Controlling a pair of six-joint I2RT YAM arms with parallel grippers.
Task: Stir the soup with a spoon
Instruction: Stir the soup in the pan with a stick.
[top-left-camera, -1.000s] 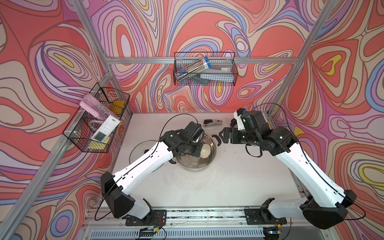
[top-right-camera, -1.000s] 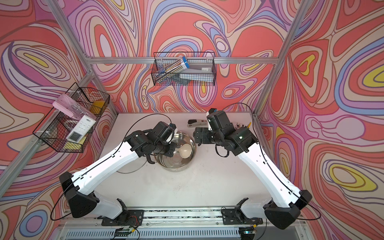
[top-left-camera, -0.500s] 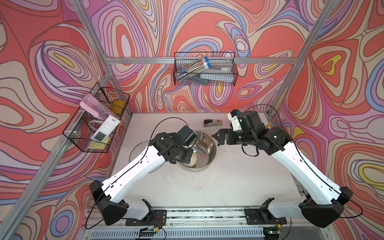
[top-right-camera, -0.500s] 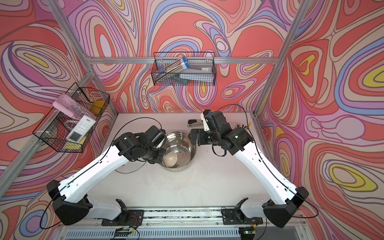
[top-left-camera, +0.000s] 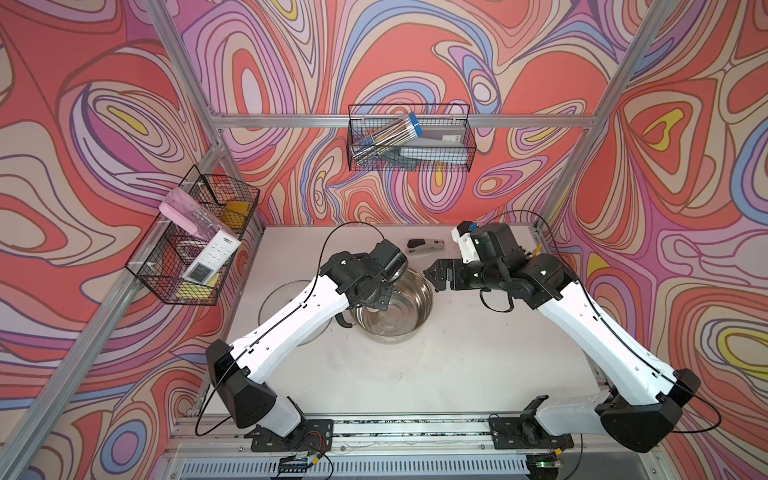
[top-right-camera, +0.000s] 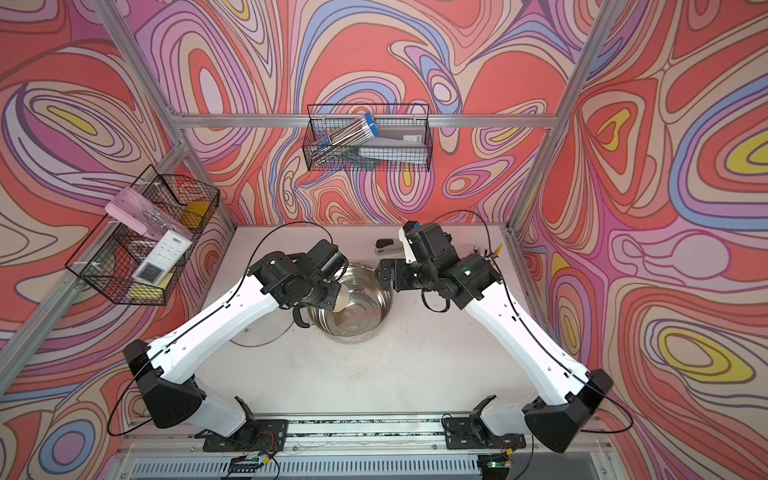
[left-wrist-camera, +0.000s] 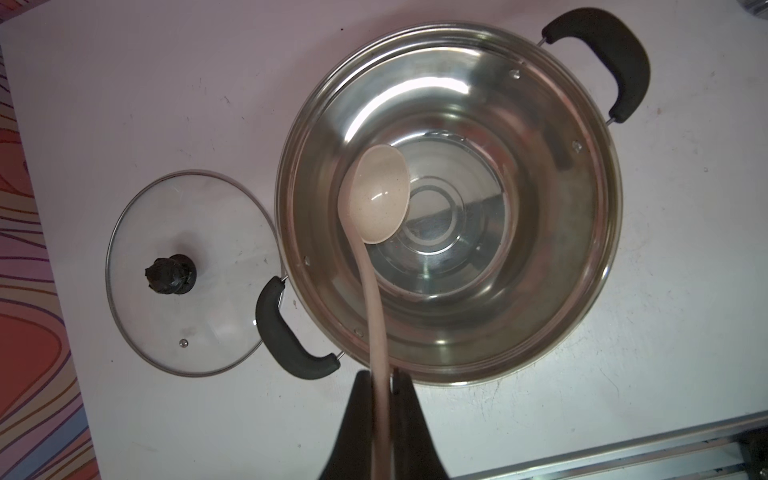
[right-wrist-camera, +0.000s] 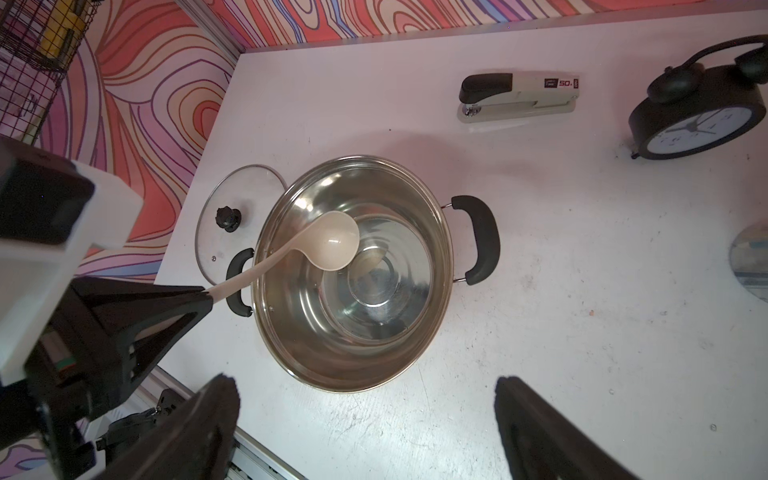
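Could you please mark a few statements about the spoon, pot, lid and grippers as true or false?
1. The left gripper is shut on the handle of the spoon. True.
2. The glass lid covers the pot. False: it lies on the table beside the pot.
3. The right gripper is open and empty. True.
4. The spoon's bowl rests on the table. False: it is inside the pot's rim.

I note white table (top-left-camera: 415, 374): steel pot (top-left-camera: 390, 337) centre, glass lid (top-left-camera: 276, 301) just beside at 9 o'clock, stapler (top-left-camera: 424, 246) 1 o'clock, alarm clock (right-wrist-camera: 698, 124) near stapler.
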